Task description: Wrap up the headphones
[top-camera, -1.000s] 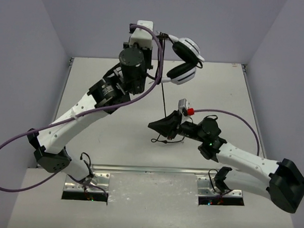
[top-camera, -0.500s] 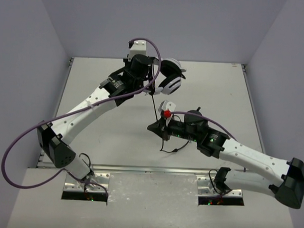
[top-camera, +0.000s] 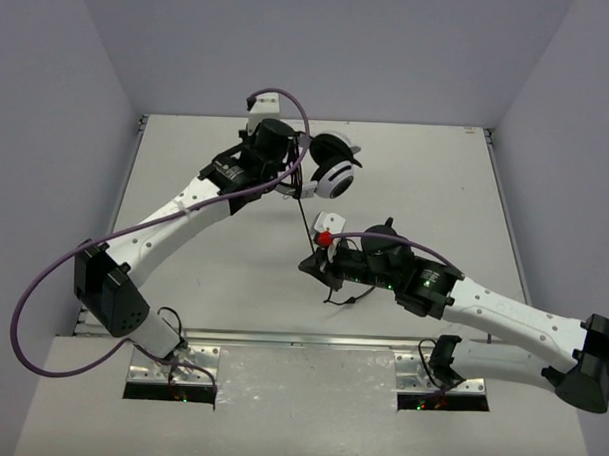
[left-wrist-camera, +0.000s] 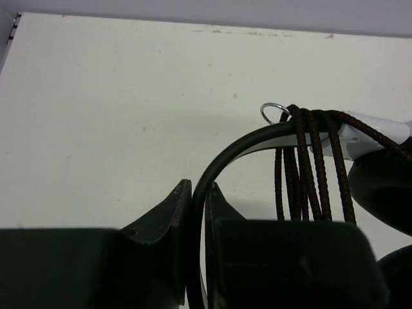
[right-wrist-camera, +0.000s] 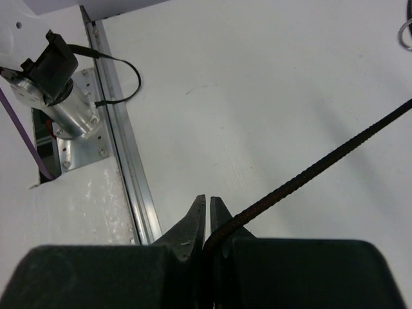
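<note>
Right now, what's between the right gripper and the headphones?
Only the cord, running straight from the shut right gripper up toward the headphones, over bare table. The right wrist view shows it best.

Robotics lab test cell.
Two white-and-black robot arms [top-camera: 175,218] stand bolted to metal mounting plates [top-camera: 205,363] at the edge of a white table [top-camera: 427,162], plain pale walls [top-camera: 321,48] box it in on three sides, and thick purple cables [top-camera: 309,138] loop from the arms.
</note>
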Robot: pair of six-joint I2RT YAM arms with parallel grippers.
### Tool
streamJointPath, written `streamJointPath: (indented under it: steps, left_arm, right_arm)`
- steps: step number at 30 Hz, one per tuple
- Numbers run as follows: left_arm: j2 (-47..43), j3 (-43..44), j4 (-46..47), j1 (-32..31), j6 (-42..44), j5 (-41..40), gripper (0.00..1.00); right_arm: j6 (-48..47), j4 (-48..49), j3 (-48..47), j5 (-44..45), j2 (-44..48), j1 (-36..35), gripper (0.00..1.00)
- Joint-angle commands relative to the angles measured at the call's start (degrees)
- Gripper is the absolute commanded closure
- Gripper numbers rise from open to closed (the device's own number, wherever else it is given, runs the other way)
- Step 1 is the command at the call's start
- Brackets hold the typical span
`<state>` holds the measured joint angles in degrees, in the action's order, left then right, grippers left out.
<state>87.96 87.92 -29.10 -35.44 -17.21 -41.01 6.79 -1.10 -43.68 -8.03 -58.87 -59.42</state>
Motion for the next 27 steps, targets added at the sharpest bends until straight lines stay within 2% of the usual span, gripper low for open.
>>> streamJointPath:
  steps: [1,4,6,8,14,17,21,23,24,25,27]
  left_arm:
    - [-1.74,-4.06,16.09,4.59,-1.77,-10.48,1.00]
    - [-2.62,-8.02,16.36,6.08,-5.19,-8.92,1.00]
    - [-2.62,-9.51,16.18,7.05,-7.47,-7.33,1.00]
    - [-2.36,-9.78,16.18,7.49,-7.92,-6.71,1.00]
    - [-0.86,-10.57,16.97,7.67,-6.88,-6.28,1.00]
    - [-1.04,-13.37,17.32,7.58,-6.17,-4.08,1.00]
    - [-3.67,-22.24,20.39,7.58,-7.57,-2.50,1.00]
    - [-6.47,-29.88,26.26,7.23,-7.40,0.30,1.00]
    - [-7.36,-32.35,28.03,6.97,-7.14,1.37,1.00]
    - [-8.41,-36.98,34.57,6.44,-5.13,2.68,1.00]
    - [-10.88,-40.53,38.93,3.99,-3.01,4.71,0.99]
  right_arm:
    - [-3.36,-7.13,-6.66,-7.17,2.10,-3.60,0.97]
    - [-3.97,-10.22,-8.96,-7.96,0.87,-3.77,0.93]
    - [-3.89,-10.41,-8.79,-8.49,0.95,-3.86,0.94]
    - [-3.10,-8.92,-6.86,-10.41,1.65,-3.78,0.98]
    - [-1.86,-7.16,-5.01,-10.69,4.47,-4.04,0.98]
    - [-5.46,-12.41,-9.65,-7.10,4.12,-4.04,0.98]
    - [-13.80,-23.40,-21.95,4.85,1.14,-4.04,0.98]
    - [-17.23,-28.48,-28.87,7.93,-1.06,-4.04,0.98]
    - [-20.46,-29.73,-31.18,12.21,-2.37,-4.04,0.98]
    - [-22.06,-30.88,-33.12,14.17,-5.17,-4.04,0.98]
    - [-26.79,-32.99,-37.85,16.98,-7.82,-4.04,0.98]
